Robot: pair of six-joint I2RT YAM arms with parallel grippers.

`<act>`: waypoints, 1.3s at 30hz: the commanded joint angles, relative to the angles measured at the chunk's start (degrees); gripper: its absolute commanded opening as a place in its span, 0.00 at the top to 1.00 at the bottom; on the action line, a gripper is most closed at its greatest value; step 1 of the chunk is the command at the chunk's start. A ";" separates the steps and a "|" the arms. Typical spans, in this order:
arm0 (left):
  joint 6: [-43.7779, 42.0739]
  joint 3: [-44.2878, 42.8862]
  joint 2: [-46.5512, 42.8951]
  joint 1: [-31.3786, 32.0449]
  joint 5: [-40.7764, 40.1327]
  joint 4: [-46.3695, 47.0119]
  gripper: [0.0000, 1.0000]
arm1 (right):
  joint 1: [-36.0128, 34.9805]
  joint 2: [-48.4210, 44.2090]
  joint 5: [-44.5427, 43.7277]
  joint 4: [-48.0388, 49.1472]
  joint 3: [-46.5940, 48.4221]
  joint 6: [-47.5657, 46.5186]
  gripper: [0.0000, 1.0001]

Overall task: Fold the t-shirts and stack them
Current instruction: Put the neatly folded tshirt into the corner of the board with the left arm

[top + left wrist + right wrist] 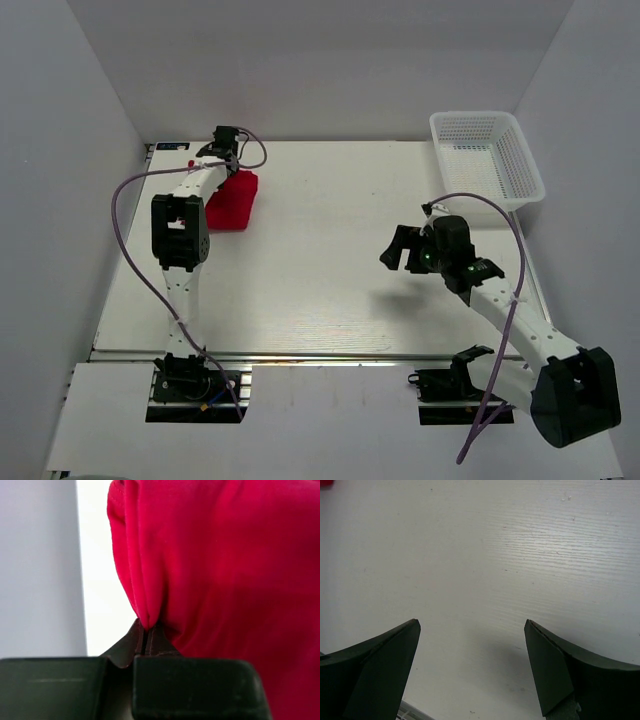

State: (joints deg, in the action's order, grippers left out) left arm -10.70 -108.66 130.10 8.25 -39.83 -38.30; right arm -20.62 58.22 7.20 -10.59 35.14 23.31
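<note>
Item: red t-shirt (233, 201), bundled compact at far-left corner of table (330, 260). L gripper (146, 636) pinched tight on a fabric fold. R gripper (472, 627) spread wide, empty, right of centre. Assessment: fold looks near done; release and tidy-up outstanding.

Left hand (146, 632) reaches far forward, pinched closed; right hand (472, 625) hovers, fingers spread.

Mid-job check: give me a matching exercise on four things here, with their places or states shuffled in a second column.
Things:
1. plain bright red soft-fabric t-shirt
2. white plastic mesh basket
3. left hand
4. right hand

Places or states:
A. open, holding nothing
B. bunched at the far left of the white table
C. at the far right corner
D. shut on red fabric

Pairs: 1-B, 2-C, 3-D, 4-A
</note>
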 commanded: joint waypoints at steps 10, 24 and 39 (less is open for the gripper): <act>-16.90 -15.50 11.57 -8.51 -10.26 16.86 1.00 | 0.23 11.03 5.01 2.33 8.55 -1.87 0.10; -18.31 -25.01 18.96 -12.91 -10.36 23.72 0.89 | 0.32 12.89 5.63 3.91 10.13 -1.25 0.10; -13.83 -23.44 13.35 -12.39 -6.40 19.85 0.00 | 0.14 12.71 5.81 5.40 10.66 -1.07 0.10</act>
State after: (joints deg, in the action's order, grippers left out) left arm -26.48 -132.00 150.41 -5.17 -46.83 -17.32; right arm -20.62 71.46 12.23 -8.19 43.09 22.46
